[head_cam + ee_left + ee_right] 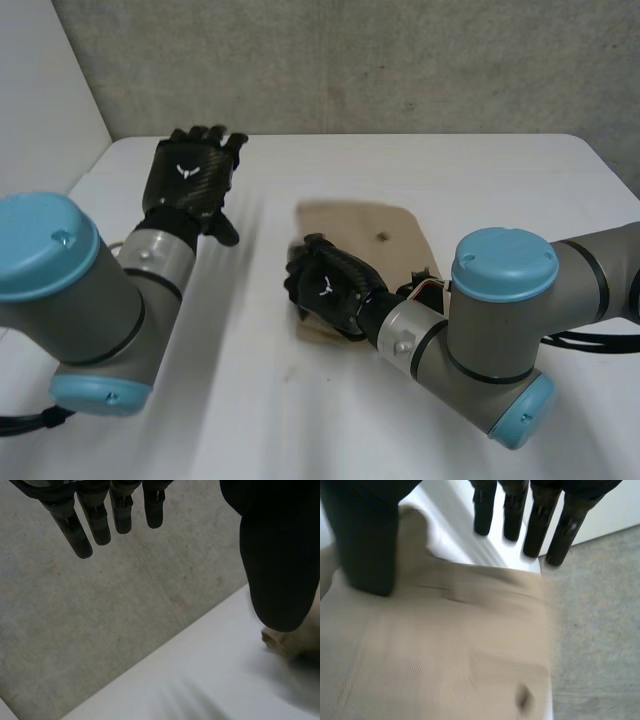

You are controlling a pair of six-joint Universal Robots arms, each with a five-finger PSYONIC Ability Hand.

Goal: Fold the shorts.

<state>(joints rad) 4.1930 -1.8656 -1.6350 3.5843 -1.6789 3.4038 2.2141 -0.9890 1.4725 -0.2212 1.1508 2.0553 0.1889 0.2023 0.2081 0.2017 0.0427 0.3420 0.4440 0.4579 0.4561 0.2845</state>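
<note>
I find the left arm (60, 290) reaching in over the left part of the white surface (480, 180), its joint cap nearest the head camera. The left hand (190, 178) is lifted off the surface near the far left corner, back of the hand towards the head camera. In the left wrist view its fingers (97, 525) run straight and slightly spread, with the thumb (280, 555) well apart from them. I record this hand as released and carrying nothing. Behind the surface stands a grey wall (350, 60). The shorts (375, 225) lie flat at mid-surface, just right of centre. They are tan and folded into a compact, roughly rectangular shape, with one small dark mark (382, 238) on the upper layer. What the mark is I cannot determine. The right hand (328, 290) sits over the near left corner of the shorts, palm down. In the right wrist view its fingers (537, 527) are straight and extend past the cloth's edge over bare surface, while its thumb (367, 545) lies over the cloth near that edge. Nothing is pinched between thumb and fingers, so I record this hand as released. I cannot confirm whether the palm is pressing on the cloth. The right arm (500, 310) enters from the near right of the surface.
</note>
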